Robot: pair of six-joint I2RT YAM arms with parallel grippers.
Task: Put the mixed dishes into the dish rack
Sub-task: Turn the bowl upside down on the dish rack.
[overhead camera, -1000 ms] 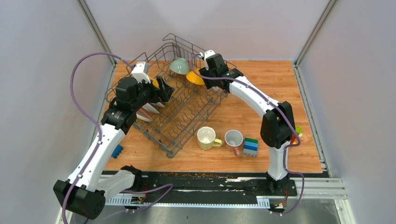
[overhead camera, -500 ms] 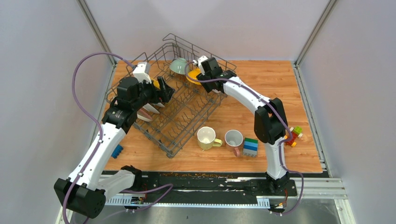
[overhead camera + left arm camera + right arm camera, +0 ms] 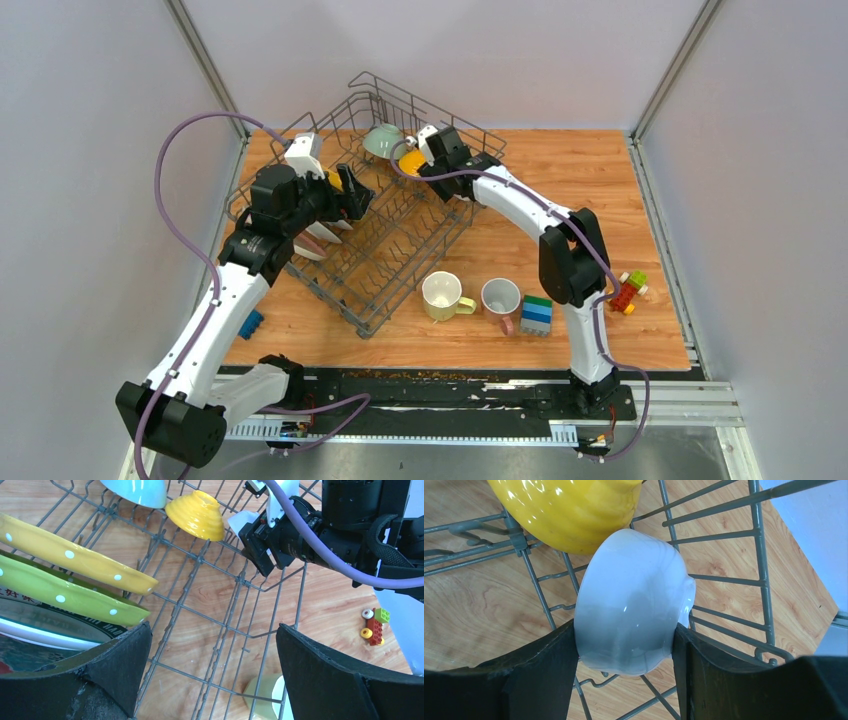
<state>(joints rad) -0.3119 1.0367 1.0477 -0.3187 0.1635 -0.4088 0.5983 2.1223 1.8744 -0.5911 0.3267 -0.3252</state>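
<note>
Your dish rack (image 3: 400,250) carries a spotted yellow plate (image 3: 75,560) and a spotted green plate (image 3: 65,592), both on edge at its left end. A ribbed yellow-orange bowl (image 3: 569,510) is at the far end. Your right hand (image 3: 624,645) is clamped on a white bowl (image 3: 634,605), smooth and glossy, just beside the yellow-orange bowl and over the rack's wires. Your left hand (image 3: 210,650) is spread wide above the rack. A pale yellow mug (image 3: 441,294) and a pink-handled mug (image 3: 500,297) stand on the surface (image 3: 600,170).
</note>
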